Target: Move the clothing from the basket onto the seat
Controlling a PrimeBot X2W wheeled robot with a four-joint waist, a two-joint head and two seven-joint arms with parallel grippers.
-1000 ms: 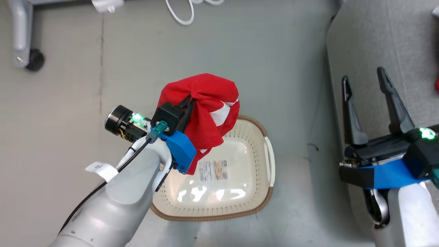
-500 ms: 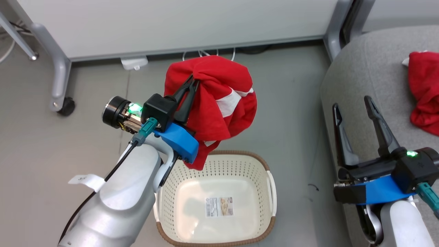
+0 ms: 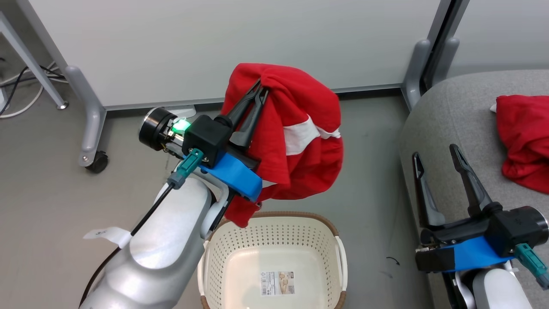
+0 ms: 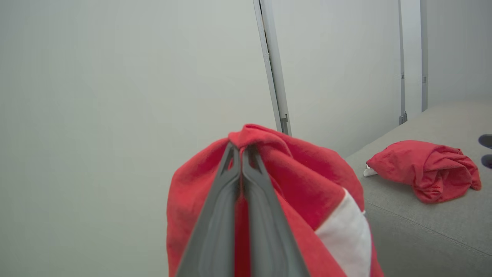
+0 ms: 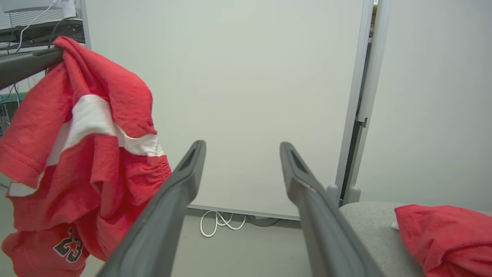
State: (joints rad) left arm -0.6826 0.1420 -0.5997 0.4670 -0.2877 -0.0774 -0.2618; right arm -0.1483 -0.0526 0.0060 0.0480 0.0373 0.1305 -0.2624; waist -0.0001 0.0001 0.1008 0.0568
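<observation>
Our left end effector [image 3: 261,88] is pinched fully closed on a bunched fold of the held garment [image 3: 300,141], which hangs in the air, lifted clear of the basket [image 3: 279,213]. Our right end effector [image 3: 435,152] has its fingers spread wide with nothing between them, poised at the near edge of the seat [image 3: 454,107]. The second garment [image 3: 523,137] lies crumpled on the seat. The basket holds nothing but a label [image 3: 278,283] on its floor, so we judge this is the last piece to carry across.

The fabric looks soft, light and limp. It drapes in loose folds around the fingers, and we expect it to swing and trail when moved. Because the pinch gathers several layers, we judge a slip unlikely, though a low hem could drag on the seat edge. A gathered ridge near the top, as held here, seems the best place to take it.

The head view gives us the layout of basket, seat and both arms. The left wrist view brings us close to the closed tips biting the fold, with the second garment lying beyond on the seat. The right wrist view, from the side, adds the full hanging length, a printed 23 [image 5: 71,244] low on the cloth, and a white cable [image 5: 219,223] on the floor.
</observation>
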